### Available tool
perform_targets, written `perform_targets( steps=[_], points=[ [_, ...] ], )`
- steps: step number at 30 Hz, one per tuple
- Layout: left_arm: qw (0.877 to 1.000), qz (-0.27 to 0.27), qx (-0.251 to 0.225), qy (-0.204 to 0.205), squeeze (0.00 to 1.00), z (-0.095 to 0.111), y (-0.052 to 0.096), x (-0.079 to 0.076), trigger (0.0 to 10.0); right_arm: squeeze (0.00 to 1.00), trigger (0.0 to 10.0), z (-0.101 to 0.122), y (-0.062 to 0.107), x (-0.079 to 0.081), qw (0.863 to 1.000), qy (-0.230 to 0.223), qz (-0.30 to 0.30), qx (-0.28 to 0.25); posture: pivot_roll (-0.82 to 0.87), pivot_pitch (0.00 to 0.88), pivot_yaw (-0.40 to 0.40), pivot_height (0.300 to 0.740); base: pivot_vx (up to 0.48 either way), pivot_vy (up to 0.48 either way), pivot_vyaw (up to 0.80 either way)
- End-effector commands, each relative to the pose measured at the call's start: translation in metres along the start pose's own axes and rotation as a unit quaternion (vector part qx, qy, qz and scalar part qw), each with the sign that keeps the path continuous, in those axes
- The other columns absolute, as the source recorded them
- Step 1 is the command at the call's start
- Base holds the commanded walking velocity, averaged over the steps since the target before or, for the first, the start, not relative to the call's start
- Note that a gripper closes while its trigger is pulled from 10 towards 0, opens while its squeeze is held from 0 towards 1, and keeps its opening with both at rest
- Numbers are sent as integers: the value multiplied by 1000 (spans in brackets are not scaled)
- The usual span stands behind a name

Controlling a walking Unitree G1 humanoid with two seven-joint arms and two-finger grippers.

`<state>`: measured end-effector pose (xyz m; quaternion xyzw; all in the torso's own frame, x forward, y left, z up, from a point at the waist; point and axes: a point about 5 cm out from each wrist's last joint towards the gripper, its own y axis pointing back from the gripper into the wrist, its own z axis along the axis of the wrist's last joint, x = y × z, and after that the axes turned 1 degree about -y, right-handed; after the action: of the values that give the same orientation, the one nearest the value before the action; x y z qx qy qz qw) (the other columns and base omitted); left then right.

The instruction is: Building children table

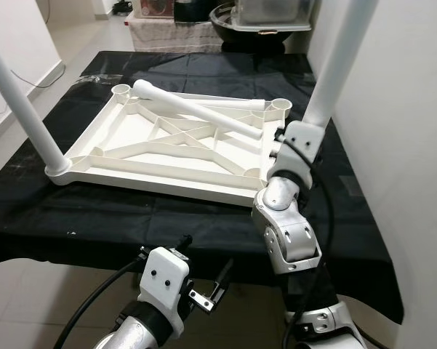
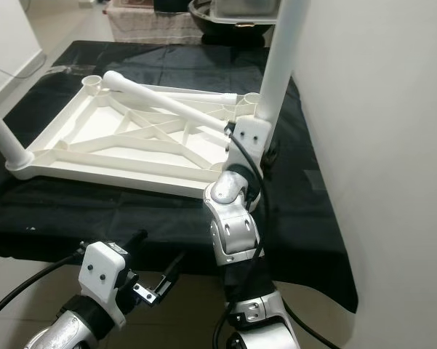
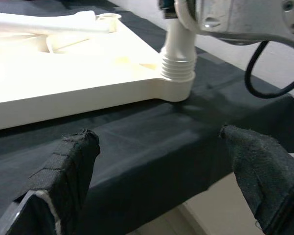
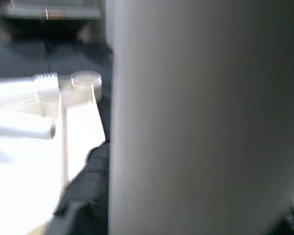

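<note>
White plastic: upturned tabletop (image 1: 167,145), ribbed underside facing up, lying flat on the black cloth (image 1: 131,218) that covers the table.
Near-right corner: leg (image 1: 334,65) standing upright in its socket – threaded collar seated at the tabletop's corner in the left wrist view.
Near-left corner: second leg (image 1: 22,102) upright in its socket, rising out of the left side of the picture.
Loose leg (image 1: 196,109): lying across the far part of the tabletop, one end near the far-left socket, the other toward the right edge.
Far sockets: both far corners showing open round cups.
Right gripper (image 2: 247,142): raised at the near-right leg, wrist housing pressed against the tube just above the socket; own fingers hidden behind the wrist and the leg, so cannot tell whether apart or clamped. Right wrist view blurred, with the pale tube very close across most of it.
Left gripper (image 3: 161,181): in front of the table's near edge, a little above table height – fingers (image 3: 63,171) spread wide apart, nothing between them, pointing toward the near-right corner.
Background: dark bowl-shaped object (image 1: 254,33) and a lace-edged cloth (image 1: 167,33) beyond the far end of the table; white wall (image 1: 400,145) close along the right side.
</note>
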<state>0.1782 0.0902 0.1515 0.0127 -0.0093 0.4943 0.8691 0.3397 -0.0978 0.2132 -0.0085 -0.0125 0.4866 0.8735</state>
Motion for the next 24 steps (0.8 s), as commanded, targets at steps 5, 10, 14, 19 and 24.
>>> perform_targets(
  steps=[5,10,14,19,24],
  points=[
    [1000,0,14,0,0,-7,3,0,10000,0,10000,-15,33,29,995,-48,43,76,119,134,-25,740,0,0,0],
    [1000,1,14,0,0,-7,3,0,10000,1000,10000,-13,33,31,994,-50,67,72,119,133,-26,740,0,0,0],
    [1000,2,15,0,0,-7,3,0,10000,1000,10000,-12,34,33,993,-52,78,69,119,131,-27,740,0,0,0],
    [1000,2,15,0,0,-8,3,1,10000,0,10000,-11,35,34,993,-55,85,68,118,130,-27,740,0,0,0],
    [1000,3,15,2,0,-8,3,1,10000,0,10000,-10,34,33,993,-55,85,65,116,133,-26,740,0,0,0]
  ],
)
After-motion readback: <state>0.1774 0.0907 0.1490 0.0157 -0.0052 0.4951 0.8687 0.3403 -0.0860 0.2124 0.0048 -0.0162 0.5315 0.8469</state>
